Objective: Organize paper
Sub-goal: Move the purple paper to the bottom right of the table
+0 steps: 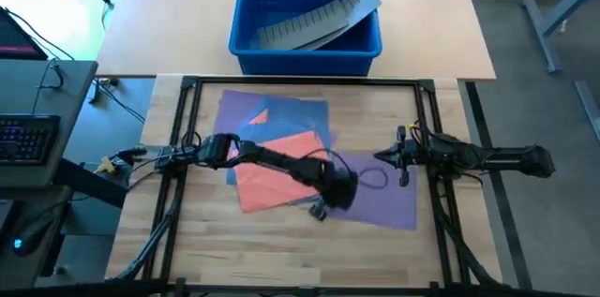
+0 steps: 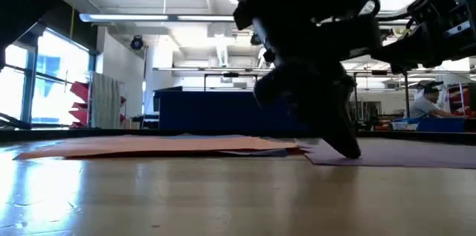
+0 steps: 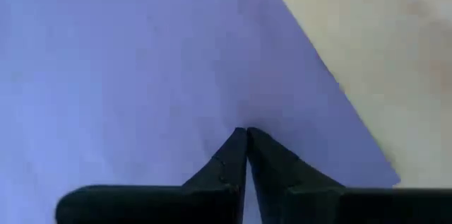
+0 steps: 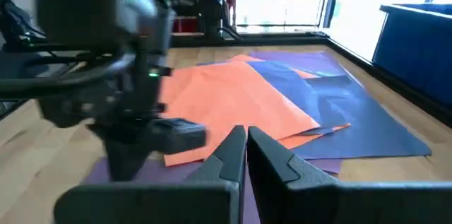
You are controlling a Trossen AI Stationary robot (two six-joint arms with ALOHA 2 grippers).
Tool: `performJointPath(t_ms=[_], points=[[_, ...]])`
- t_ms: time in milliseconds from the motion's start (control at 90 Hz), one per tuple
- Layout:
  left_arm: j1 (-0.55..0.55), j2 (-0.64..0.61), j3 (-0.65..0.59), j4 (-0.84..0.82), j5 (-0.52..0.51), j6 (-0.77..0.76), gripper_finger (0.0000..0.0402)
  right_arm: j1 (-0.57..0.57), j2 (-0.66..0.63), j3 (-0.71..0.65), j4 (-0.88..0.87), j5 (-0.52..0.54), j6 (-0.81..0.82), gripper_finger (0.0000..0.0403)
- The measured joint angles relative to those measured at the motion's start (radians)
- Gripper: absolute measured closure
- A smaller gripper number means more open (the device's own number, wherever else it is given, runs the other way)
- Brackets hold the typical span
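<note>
Several sheets of paper overlap on the wooden table: a purple sheet at the far left, a blue sheet on it, an orange sheet nearer, and a second purple sheet at the right. My left gripper is shut, with its tips down on the right-hand purple sheet, near that sheet's left edge. My right gripper is shut and hangs above the far edge of the same sheet, touching nothing. My left gripper has its shut fingertips on the top face of the purple sheet, a little in from one edge and close to a corner. The fingers slant down from above. The sheet lies flat on the table. Whether any paper is caught between the tips I cannot tell.
A blue bin with a grey ridged strip stands on the far table. A black frame borders the work area. A keyboard lies off to the left. A person is in the room beyond.
</note>
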Motion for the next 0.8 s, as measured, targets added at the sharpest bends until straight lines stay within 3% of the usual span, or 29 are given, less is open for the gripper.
performJointPath(t_ms=[444,800], points=[[-0.066,0.014,-0.005,0.165,0.016,-0.284,0.0401,0.000,0.000,0.000,0.000,0.000,0.000,0.0402],[-0.184,0.014,-0.005,0.173,-0.090,-0.346,0.0401,0.000,0.000,0.000,0.000,0.000,0.000,0.0402]])
